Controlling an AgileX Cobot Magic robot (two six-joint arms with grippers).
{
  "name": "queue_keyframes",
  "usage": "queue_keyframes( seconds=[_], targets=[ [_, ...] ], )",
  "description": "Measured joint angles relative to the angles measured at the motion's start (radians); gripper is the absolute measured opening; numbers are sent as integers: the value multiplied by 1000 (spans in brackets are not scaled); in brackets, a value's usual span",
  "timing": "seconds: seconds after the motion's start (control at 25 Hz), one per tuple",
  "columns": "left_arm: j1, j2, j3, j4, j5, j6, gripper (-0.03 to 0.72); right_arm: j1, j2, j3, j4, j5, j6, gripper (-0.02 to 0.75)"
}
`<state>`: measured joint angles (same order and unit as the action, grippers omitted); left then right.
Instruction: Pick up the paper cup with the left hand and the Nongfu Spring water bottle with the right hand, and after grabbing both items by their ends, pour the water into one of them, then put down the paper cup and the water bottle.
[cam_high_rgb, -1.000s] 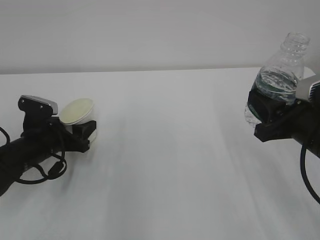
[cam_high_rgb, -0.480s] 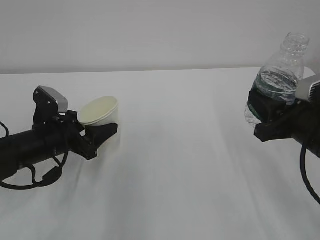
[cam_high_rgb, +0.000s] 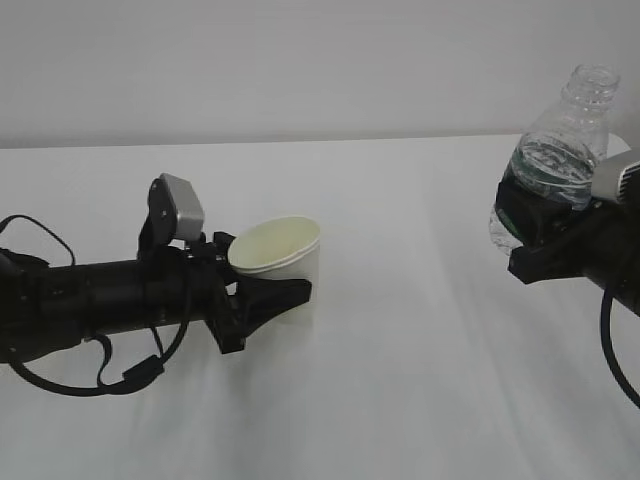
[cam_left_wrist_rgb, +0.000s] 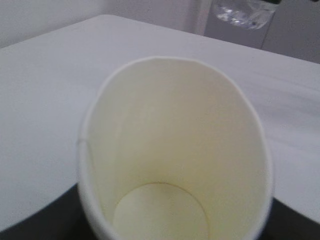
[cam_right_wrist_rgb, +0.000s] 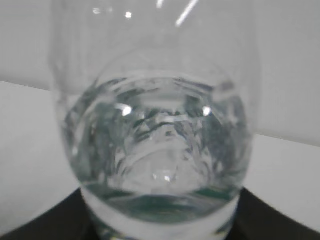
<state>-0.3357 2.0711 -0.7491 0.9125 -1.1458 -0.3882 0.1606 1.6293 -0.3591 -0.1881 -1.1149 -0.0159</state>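
The paper cup (cam_high_rgb: 280, 258), empty and mouth-up, sits clamped low in the left tool (cam_high_rgb: 268, 300) just above the desk (cam_high_rgb: 400, 380). At three o'clock, well apart, the right tool (cam_high_rgb: 535, 235) grips the uncapped water bottle (cam_high_rgb: 555, 160) near its base, water (cam_right_wrist_rgb: 160, 145) inside. Both picked up; pouring and setting down remain.

paper cup (cam_high_rgb: 281, 262) left, water bottle (cam_high_rgb: 556, 160) right
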Motion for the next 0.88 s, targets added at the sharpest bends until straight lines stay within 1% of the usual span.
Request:
queue_keyframes(
  seconds=[0.16,0.28,0.6,0.88],
  targets=[
    [-69,0,-43,4,0,-33,431,0,0,0,0,0,0,351],
    [-97,0,-63,5,0,-43,430,0,0,0,-6,9,0,351],
    [-120,18,-67,5,0,-81,430,0,-43,46,-24,38,0,351],
    [-174,22,-81,10,0,-100,430,0,-145,55,-26,162,44,351]
  ],
)
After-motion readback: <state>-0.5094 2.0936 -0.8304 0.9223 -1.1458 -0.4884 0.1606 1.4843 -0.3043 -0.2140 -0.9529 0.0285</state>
